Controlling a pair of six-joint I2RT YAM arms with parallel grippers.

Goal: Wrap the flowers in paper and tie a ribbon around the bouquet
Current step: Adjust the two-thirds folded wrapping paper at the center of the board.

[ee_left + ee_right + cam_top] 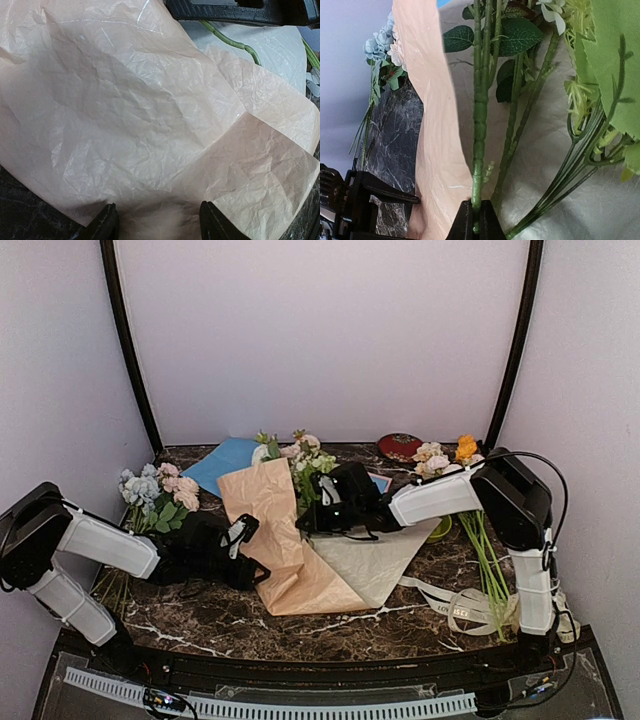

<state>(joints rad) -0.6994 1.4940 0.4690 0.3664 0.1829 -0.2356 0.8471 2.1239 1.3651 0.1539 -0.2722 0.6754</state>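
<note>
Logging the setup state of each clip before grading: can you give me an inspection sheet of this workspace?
Surface: dark marbled table, partly covered.
Job's things: tan paper spread mid-table, left side folded up, paler underside showing right; flowers lying on it, blooms toward the back; ribbon loose at near right, untied.
Clutter: bunch with blue blooms at left; bunch with orange bloom at right; light blue sheet and red round object at the back.
Grippers: left gripper open at the paper's edge; right gripper shut on a flower stem.
Cables: black cable looping in the air at right.
Surroundings: pale walls, black frame bars.
</note>
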